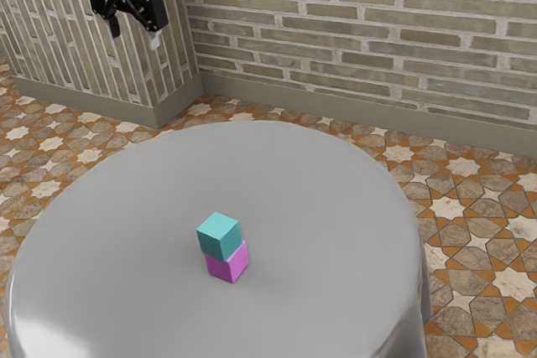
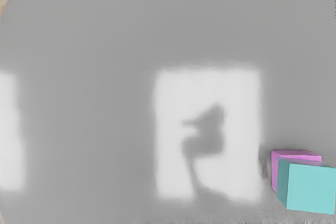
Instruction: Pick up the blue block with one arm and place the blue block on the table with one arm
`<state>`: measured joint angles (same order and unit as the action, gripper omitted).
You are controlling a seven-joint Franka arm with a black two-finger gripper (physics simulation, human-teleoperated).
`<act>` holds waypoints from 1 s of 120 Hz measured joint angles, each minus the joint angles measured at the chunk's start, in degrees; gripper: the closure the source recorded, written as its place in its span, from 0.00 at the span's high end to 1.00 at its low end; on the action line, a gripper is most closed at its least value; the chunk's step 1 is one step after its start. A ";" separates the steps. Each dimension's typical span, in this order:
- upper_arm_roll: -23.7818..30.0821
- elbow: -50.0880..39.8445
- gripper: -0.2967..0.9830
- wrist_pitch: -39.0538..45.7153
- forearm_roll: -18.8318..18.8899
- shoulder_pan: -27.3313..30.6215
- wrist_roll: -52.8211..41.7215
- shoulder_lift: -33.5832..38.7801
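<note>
Hold the black gripper [image 1: 134, 37] high, with jaws spread open, well apart from the blocks; see the blue block [image 1: 220, 236] stacked askew on the pink block [image 1: 228, 265], upon the gray table [image 1: 310, 182].

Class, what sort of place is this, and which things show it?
Probably an indoor room, perhaps in a home or café: brick walls, a star-patterned tile floor and a round grey table suggest it.
</note>
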<state>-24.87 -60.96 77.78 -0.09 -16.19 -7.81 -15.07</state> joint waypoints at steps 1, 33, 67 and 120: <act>0.00 -0.01 0.77 -0.02 0.00 0.00 -0.05 0.00; 6.54 12.42 0.77 -2.16 0.00 0.42 -1.50 8.17; 6.79 0.62 0.77 0.95 -1.71 -0.32 -3.48 7.04; 10.06 -39.75 0.77 33.49 -7.96 -0.22 4.02 0.08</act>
<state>-14.81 -100.72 111.26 -8.05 -16.42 -3.78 -14.98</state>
